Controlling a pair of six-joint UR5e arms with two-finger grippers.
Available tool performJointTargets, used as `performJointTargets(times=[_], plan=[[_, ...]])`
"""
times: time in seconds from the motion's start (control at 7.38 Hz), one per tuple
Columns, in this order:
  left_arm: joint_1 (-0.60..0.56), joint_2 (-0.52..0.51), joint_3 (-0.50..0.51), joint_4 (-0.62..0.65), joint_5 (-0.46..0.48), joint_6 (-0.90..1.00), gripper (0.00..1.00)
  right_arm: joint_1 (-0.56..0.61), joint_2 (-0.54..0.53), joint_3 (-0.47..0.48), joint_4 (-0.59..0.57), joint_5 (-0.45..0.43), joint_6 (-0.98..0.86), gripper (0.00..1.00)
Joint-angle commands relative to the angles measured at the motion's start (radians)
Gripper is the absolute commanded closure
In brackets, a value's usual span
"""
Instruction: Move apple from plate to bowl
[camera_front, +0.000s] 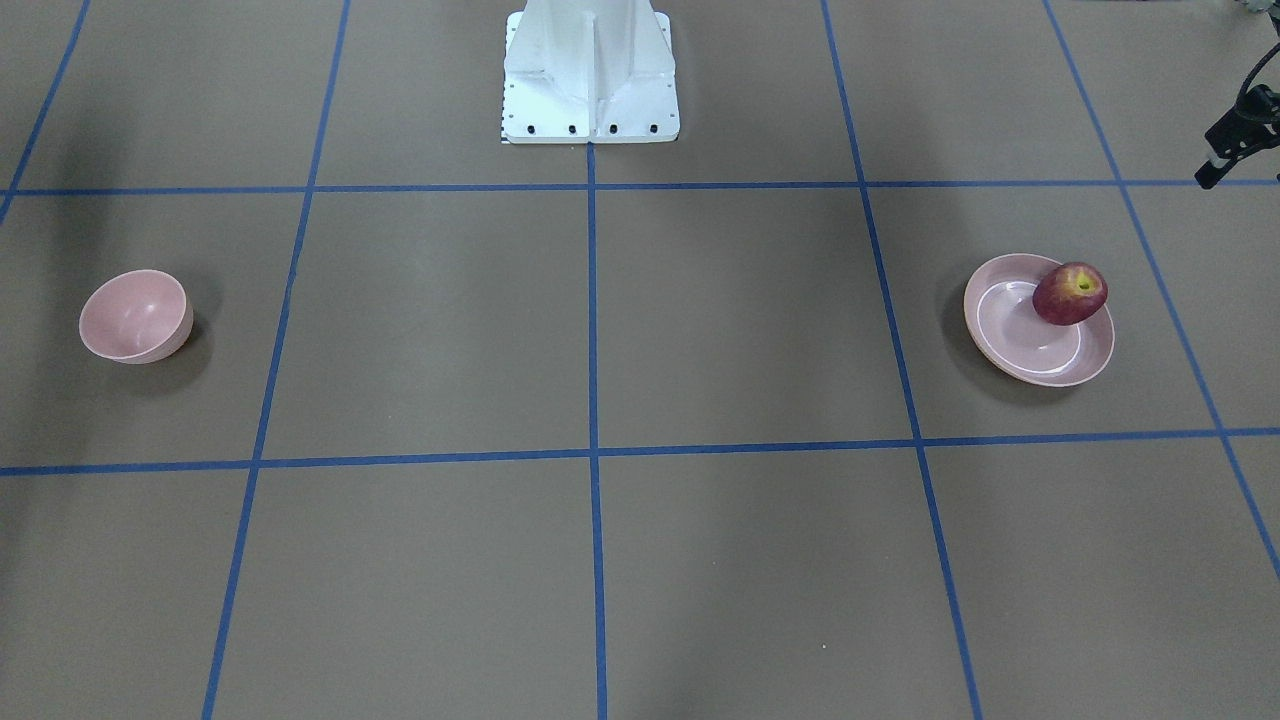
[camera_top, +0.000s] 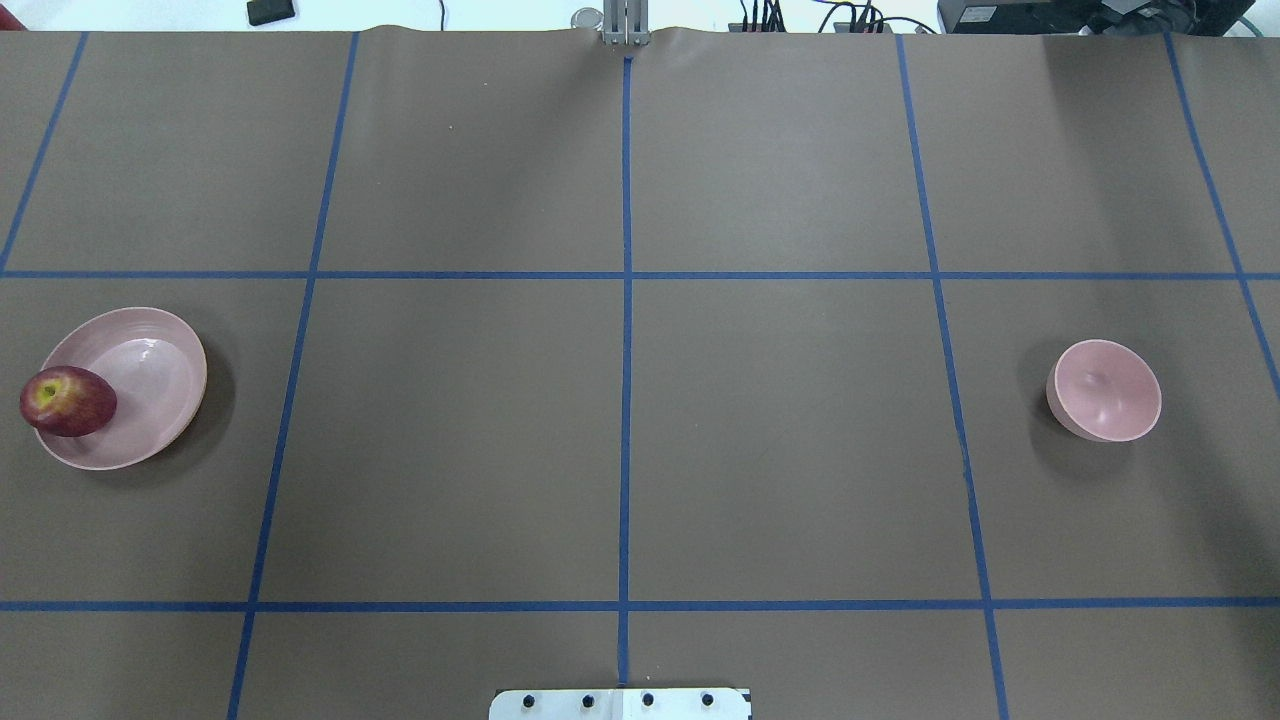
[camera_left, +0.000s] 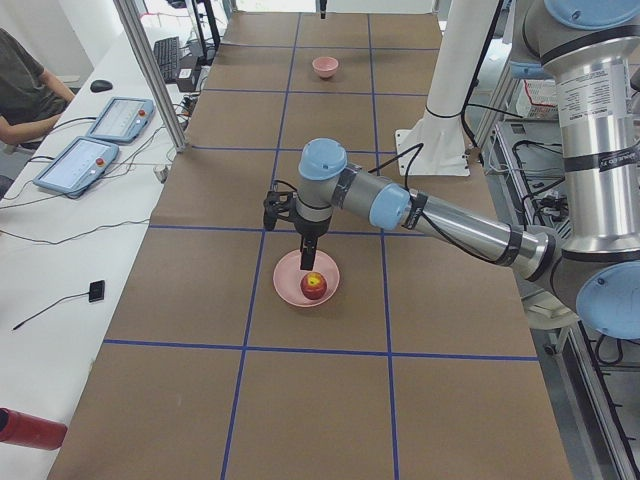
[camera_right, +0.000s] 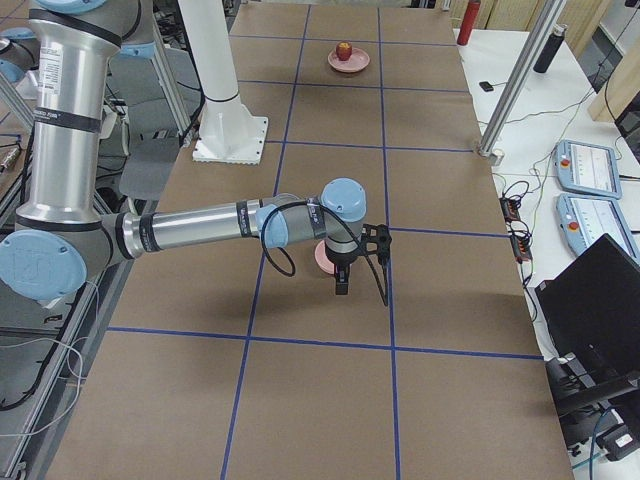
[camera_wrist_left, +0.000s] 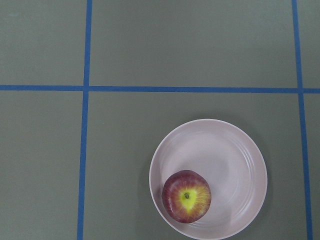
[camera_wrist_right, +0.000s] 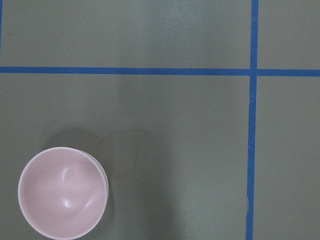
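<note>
The dark red apple (camera_front: 1070, 293) with a yellow stem hollow lies on the wide pale pink plate (camera_front: 1020, 345), near its rim. Both show in the overhead view, apple (camera_top: 68, 401) on plate (camera_top: 150, 370), and in the left wrist view, apple (camera_wrist_left: 186, 196) on plate (camera_wrist_left: 225, 155). The small deep pink bowl (camera_top: 1105, 390) stands empty at the table's other end and shows in the right wrist view (camera_wrist_right: 62, 192). My left gripper (camera_left: 308, 262) hangs above the apple. My right gripper (camera_right: 342, 288) hangs above the bowl (camera_right: 322, 258). Both are open.
The white robot base (camera_front: 590, 75) stands at the table's mid edge. Blue tape lines divide the brown table. An operator's bench with tablets (camera_left: 95, 140) and a metal post (camera_left: 150, 75) runs along the far side. A dark cabled part (camera_front: 1240, 130) shows at the edge.
</note>
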Motion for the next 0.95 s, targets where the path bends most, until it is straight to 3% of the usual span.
performJointTargets(times=[0.0,0.41,0.81], plan=[[0.0,0.003,-0.016,0.0,-0.001,0.0,0.02,-0.009,0.014,-0.01,0.02,0.001,0.038,0.0],[0.001,0.001,-0.019,0.003,0.001,0.0,0.02,-0.014,0.04,-0.068,0.1,0.033,0.085,0.0],[0.003,0.001,-0.015,0.006,-0.002,0.0,0.02,-0.063,0.095,-0.074,0.103,0.057,0.277,0.0]])
